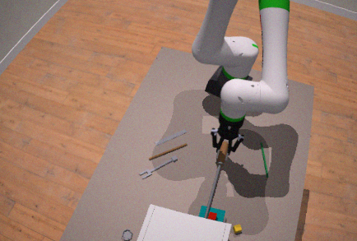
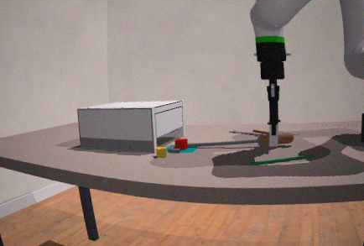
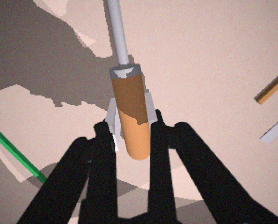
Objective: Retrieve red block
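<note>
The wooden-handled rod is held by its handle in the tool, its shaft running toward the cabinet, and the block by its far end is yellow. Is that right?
Not quite: the block by the far end of the rod is red, as the top and exterior views show. The rest stands.
</note>
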### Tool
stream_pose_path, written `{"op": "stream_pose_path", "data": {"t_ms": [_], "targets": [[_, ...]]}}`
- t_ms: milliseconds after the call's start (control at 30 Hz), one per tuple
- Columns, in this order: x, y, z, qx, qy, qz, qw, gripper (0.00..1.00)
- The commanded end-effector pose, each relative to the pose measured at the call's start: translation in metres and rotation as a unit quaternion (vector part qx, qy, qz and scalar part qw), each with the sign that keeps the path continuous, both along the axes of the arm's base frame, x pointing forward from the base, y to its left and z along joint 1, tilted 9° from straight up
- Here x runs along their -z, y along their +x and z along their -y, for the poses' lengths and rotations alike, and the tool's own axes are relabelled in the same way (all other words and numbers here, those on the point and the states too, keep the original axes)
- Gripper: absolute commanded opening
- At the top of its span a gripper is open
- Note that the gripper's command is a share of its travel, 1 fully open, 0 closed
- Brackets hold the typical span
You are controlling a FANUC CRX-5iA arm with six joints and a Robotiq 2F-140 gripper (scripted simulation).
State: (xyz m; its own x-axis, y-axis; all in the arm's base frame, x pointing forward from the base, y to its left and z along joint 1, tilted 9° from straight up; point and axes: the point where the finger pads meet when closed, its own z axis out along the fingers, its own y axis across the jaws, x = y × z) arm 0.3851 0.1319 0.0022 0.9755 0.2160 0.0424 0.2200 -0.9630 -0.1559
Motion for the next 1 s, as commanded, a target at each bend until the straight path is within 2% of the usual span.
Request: {"op": "stream_pose_path", "data": {"t_ms": [0, 300, 567, 967], "targets": [[0.000, 0.000, 0.000, 0.000, 0.000, 0.000, 1.000, 0.00], [0.000, 0.001, 0.000, 0.000, 0.000, 0.000, 1.000, 0.00], [0.002, 0.013, 0.011, 0.000, 0.000, 0.000, 1.000, 0.00], [0.002, 0.013, 0.011, 0.000, 0.000, 0.000, 1.000, 0.00]]}}
